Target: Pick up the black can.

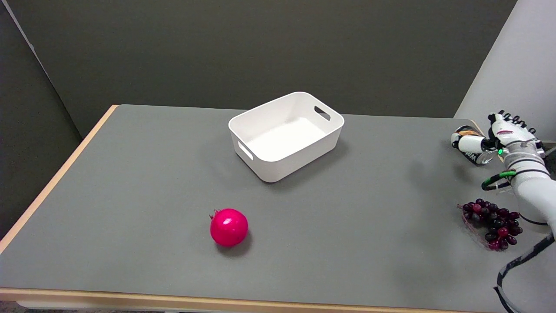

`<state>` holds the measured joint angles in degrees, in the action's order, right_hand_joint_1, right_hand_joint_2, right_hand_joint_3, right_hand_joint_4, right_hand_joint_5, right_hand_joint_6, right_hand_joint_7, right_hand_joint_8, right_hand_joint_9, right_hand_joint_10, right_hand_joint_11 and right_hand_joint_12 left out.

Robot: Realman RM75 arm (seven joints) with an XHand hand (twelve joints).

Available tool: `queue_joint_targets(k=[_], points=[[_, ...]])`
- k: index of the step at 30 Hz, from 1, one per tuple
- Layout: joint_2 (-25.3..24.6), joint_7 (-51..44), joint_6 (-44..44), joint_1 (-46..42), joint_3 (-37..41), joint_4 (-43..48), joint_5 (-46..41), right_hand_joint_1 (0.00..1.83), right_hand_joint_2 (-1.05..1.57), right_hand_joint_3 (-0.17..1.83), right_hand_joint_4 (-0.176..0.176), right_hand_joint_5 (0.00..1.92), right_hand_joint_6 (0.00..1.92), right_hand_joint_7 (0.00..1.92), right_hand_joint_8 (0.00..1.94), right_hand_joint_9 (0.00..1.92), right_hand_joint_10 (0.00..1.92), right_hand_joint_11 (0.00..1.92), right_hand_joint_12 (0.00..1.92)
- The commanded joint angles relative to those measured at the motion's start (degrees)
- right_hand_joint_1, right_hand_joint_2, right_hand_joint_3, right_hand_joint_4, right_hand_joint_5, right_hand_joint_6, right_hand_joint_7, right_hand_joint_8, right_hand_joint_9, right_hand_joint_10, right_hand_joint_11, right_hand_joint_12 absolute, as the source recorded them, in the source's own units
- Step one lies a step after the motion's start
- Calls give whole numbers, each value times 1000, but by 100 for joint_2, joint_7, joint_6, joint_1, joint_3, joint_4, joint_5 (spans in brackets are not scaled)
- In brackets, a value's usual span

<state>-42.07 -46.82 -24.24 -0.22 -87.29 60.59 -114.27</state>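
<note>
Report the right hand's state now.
Right hand: open beside the black can at the table's far right edge, not gripping it.

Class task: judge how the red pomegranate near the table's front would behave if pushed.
The pomegranate looks round, so it would probably roll. Its skin shines, so it may be slippery. It seems stiff rather than floppy.
</note>
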Motion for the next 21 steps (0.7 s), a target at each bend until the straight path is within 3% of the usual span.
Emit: queue_joint_targets(k=[1, 21], points=[[-36, -187, 438, 1943, -1521, -1407, -191, 399, 560, 888, -176, 47, 425, 36, 202, -1, 58, -1, 610], [-80, -147, 422, 2050, -1539, -2179, -399, 397, 558, 889, -176, 56, 436, 34, 227, -1, 109, -1, 645]])
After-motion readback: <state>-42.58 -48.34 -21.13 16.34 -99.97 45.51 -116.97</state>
